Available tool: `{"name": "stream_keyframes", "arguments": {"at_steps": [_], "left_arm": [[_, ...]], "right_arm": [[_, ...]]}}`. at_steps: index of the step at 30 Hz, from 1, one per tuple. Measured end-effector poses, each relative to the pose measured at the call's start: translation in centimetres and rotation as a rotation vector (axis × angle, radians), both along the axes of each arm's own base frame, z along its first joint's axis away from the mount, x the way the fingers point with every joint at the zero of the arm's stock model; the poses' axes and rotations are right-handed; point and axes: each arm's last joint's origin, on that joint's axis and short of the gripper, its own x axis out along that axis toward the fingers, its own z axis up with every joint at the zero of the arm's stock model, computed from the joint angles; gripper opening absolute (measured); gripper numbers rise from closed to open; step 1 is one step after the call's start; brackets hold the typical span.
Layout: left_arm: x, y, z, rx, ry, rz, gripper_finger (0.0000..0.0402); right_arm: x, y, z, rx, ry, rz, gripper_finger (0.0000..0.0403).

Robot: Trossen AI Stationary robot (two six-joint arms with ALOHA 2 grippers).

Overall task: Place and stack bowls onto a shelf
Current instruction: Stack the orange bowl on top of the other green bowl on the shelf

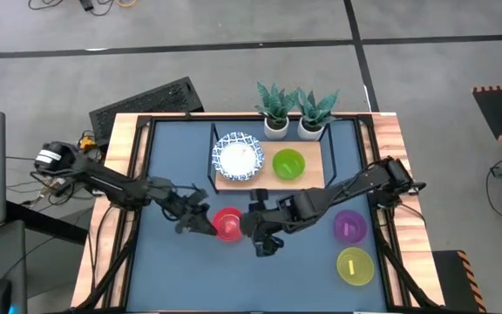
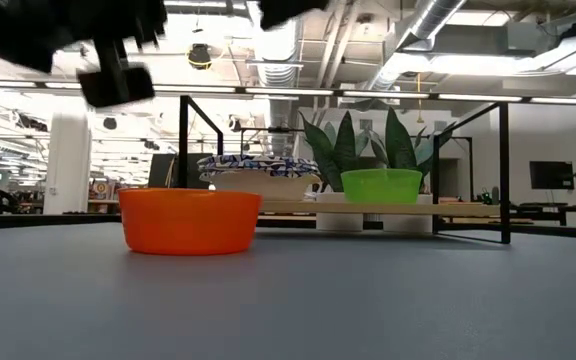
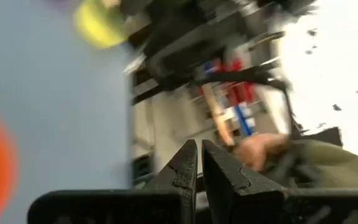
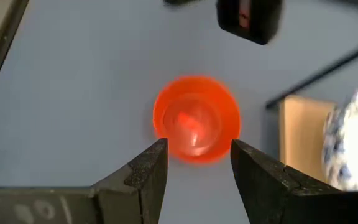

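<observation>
Red bowl (image 4: 196, 118) on surface, awaiting pickup: right gripper (image 4: 199, 163) above, fingers apart, must descend and close; left gripper (image 3: 199, 163) fingers together, empty.

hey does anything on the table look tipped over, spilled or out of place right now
Nothing stands out. The red bowl sits upright on the table between the shut left gripper and open right gripper. The patterned bowl and green bowl rest level on the shelf; purple bowl and yellow bowl sit upright.
</observation>
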Motion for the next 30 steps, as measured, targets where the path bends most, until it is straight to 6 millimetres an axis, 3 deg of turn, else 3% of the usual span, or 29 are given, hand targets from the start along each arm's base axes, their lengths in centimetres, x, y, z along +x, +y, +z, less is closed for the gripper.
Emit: {"name": "stream_keyframes", "arguments": {"at_steps": [3,9,16,24,30], "left_arm": [[-1.4,0.2,2.3,-0.026,-0.11,0.018,0.0009],[-4.3,0.9,5.5,-0.053,-0.277,0.11,0.0009],[-6.6,1.6,6.5,-0.049,-0.296,0.21,0.0009],[-7.7,2.1,6.4,-0.008,-0.264,0.299,0.0009],[-7.7,2.2,5.7,0.015,-0.189,0.326,0.0009]], "right_arm": [[1.2,0.1,-0.9,0.0,-0.017,0.103,0.02],[3.8,0.1,-6.0,-0.012,0.082,0.265,0.02],[4.8,0.1,-10.0,-0.067,0.185,0.328,0.02],[5.3,-0.5,-12.0,-0.056,0.235,0.322,0.0195],[5.3,-0.9,-13.1,-0.043,0.289,0.288,0.0111]]}}
